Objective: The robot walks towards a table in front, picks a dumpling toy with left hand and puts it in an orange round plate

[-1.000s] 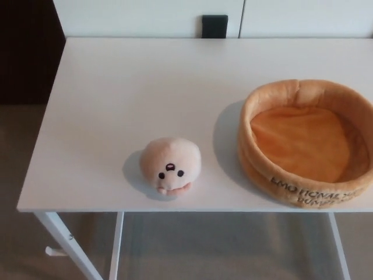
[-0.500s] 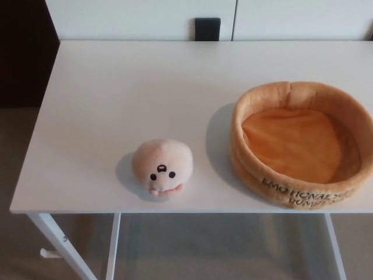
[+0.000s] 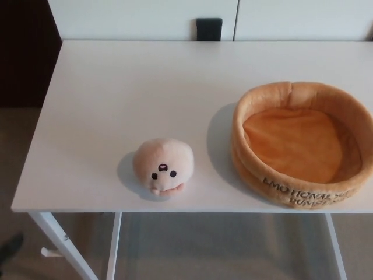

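Observation:
A pale peach dumpling toy [image 3: 163,165] with a small face sits near the front edge of the white table [image 3: 134,87], left of centre. To its right stands the orange round plush plate [image 3: 300,143] with raised walls and black lettering on its front; nothing lies in it. A small dark part of my left hand [image 3: 9,247] shows at the bottom left corner, below the table's level and well away from the toy. My right hand is out of the picture.
The table's white legs [image 3: 64,242] and a grey floor show below its front edge. A white cabinet with a black square [image 3: 208,29] stands behind the table. A dark area lies to the far left.
The whole picture shifted slightly as the camera moved. A dark part of my left hand has come into view at the bottom left corner. The toy and plate have not moved.

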Tool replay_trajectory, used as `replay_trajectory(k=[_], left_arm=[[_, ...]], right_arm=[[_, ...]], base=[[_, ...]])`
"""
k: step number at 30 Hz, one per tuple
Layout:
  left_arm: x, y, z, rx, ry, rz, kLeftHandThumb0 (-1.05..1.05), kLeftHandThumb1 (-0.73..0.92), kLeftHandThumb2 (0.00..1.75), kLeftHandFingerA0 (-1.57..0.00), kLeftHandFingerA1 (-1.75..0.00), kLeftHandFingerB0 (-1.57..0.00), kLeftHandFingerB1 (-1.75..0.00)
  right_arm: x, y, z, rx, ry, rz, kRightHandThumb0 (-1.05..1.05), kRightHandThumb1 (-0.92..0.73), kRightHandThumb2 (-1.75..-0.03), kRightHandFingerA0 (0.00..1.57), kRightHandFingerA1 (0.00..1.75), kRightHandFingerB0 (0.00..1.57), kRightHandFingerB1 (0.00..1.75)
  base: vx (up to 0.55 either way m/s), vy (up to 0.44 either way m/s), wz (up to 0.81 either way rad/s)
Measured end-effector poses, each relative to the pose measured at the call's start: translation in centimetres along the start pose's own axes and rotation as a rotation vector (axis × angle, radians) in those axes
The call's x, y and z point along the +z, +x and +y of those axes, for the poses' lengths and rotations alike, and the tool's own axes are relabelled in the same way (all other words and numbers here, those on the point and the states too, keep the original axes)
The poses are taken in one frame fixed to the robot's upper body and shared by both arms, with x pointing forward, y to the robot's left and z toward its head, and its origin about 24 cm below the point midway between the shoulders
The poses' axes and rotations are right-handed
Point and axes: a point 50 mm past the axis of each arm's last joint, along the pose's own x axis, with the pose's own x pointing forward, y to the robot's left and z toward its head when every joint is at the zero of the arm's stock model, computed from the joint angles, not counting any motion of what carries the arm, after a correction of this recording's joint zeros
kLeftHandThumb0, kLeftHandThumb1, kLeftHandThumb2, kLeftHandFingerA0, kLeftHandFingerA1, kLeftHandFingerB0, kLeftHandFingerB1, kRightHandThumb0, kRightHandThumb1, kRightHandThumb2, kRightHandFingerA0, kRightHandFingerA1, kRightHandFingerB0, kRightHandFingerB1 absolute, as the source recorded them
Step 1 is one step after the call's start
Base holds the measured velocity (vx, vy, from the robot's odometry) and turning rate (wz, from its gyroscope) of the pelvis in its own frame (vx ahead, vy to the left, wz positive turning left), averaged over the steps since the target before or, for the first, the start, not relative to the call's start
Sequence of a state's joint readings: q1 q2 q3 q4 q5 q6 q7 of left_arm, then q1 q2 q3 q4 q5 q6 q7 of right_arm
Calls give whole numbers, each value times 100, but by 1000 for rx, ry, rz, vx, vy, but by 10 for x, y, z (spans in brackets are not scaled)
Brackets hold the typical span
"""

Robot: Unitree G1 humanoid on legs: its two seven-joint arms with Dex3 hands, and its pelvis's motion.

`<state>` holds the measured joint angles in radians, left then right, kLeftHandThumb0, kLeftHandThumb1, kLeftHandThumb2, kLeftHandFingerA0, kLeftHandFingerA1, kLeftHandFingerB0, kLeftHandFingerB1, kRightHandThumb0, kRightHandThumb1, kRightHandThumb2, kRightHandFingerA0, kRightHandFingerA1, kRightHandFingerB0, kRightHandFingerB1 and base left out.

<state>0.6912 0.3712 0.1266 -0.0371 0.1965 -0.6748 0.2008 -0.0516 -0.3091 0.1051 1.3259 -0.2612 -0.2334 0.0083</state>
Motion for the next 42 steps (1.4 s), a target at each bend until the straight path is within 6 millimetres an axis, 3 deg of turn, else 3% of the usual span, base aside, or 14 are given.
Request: replay_trajectory(k=[5, 7, 14, 17, 19, 20, 23, 28, 29, 33, 35, 36, 40, 42], left_arm=[[41, 49, 24, 15, 91, -245, -14, 40, 55, -9, -26, -9, -27], [66, 73, 35, 12, 150, -374, -16, 41, 53, -9, -29, -8, -30], [139, 123, 54, -12, 318, -679, -30, 36, 60, -6, -25, -3, -25], [160, 136, 52, -32, 356, -747, -38, 28, 66, 0, -20, 0, -28], [172, 145, 48, -58, 382, -780, -41, 29, 66, 0, -17, 0, -26], [177, 148, 46, -69, 393, -792, -43, 32, 68, 0, -16, 0, -25], [191, 158, 38, -110, 426, -818, -43, 36, 51, 0, -6, 0, -22], [205, 172, 20, -201, 472, -826, -62, 41, 76, 0, 0, 0, -11], [207, 174, 17, -221, 481, -823, -63, 41, 80, 0, -1, 0, -12], [212, 182, -1, -323, 532, -796, -79, 35, 56, 0, 0, 0, -14], [212, 184, -8, -367, 552, -779, -68, 42, 83, 0, 0, 0, -7], [212, 185, -12, -390, 565, -768, -70, 42, 83, 0, 0, 0, -6], [209, 190, -27, -490, 626, -710, -70, 43, 84, 0, 0, 0, -5], [206, 192, -33, -536, 656, -674, -70, 43, 84, 0, 0, 0, -5]], right_arm=[[1, 0, 0, 0, -4, -2, -50, -66, -60, 51, 47, 35, 32], [1, 0, 0, 0, -5, -2, -55, -53, -88, 48, 62, 28, 46], [2, 1, -1, -1, -5, -5, -50, -67, -60, 53, 51, 35, 32], [3, 1, -1, -2, -5, -7, -49, -66, -60, 51, 47, 36, 32], [3, 1, -1, -2, -5, -8, -56, -53, -87, 48, 59, 30, 47], [4, 1, -1, -2, -5, -9, -50, -67, -60, 52, 53, 36, 32], [4, 1, -2, -3, -5, -11, -50, -67, -60, 48, 54, 35, 34], [8, 2, -3, -6, -5, -18, -50, -66, -60, 56, 55, 36, 32], [8, 2, -3, -7, -5, -20, -45, -66, -61, 70, 96, 34, 32], [10, 3, -4, -9, -5, -25, -48, -66, -61, 71, 94, 35, 31], [10, 3, -4, -10, -6, -26, -54, -46, -84, 71, 97, 26, 46], [11, 3, -4, -10, -7, -26, -47, -63, -60, 72, 118, 33, 31], [13, 3, -5, -11, -9, -30, -47, -64, -59, 65, 94, 34, 31], [14, 4, -5, -12, -11, -33, -52, -45, -84, 75, 97, 25, 46]], base=[[0, 0, 0], [0, 0, 0], [0, 0, 0], [0, 0, 0], [0, 0, 0], [0, 0, 0], [0, 0, 0], [0, 0, 0], [0, 0, 0], [0, 0, 0], [0, 0, 0], [0, 0, 0], [0, 0, 0], [0, 0, 0]])
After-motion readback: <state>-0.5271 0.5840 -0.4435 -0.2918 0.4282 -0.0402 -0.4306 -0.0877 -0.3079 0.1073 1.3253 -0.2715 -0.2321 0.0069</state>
